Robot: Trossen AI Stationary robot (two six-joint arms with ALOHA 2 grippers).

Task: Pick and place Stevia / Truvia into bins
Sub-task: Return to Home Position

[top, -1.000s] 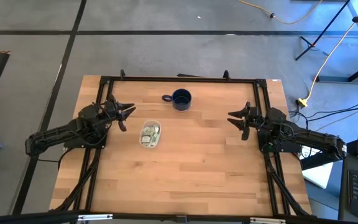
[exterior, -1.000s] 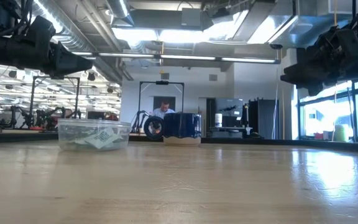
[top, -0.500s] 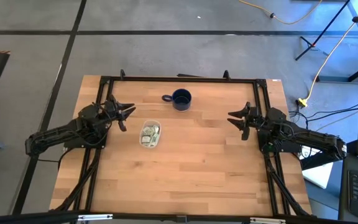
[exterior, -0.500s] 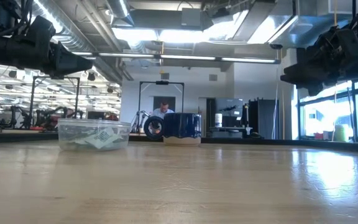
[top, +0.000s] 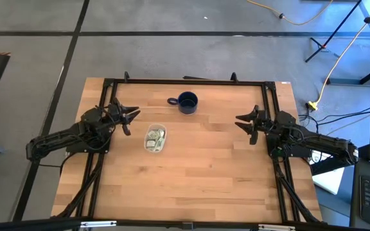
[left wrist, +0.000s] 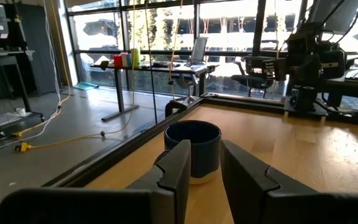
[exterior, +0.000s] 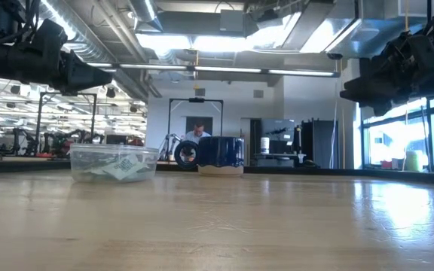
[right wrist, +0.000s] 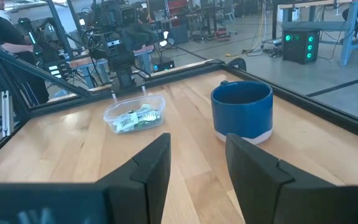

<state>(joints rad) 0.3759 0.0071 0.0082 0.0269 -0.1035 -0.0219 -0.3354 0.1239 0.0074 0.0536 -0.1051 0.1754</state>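
Note:
A small clear plastic tub (top: pixel 155 138) stands on the wooden table, left of centre, with several pale green and white sachets (right wrist: pixel 135 119) lying inside it; it also shows in the low view (exterior: pixel 114 162). My left gripper (top: pixel 132 119) hovers above the table just left of the tub, open and empty. My right gripper (top: pixel 243 124) hovers near the table's right side, open and empty, far from the tub. No sachets show on the bare table.
A dark blue mug (top: pixel 186 102) with a handle stands near the table's far edge, beyond the tub. A black frame (top: pixel 185 81) runs around the table. The near half of the table (top: pixel 191 186) is bare wood. A person (exterior: pixel 197 134) sits far behind in the room.

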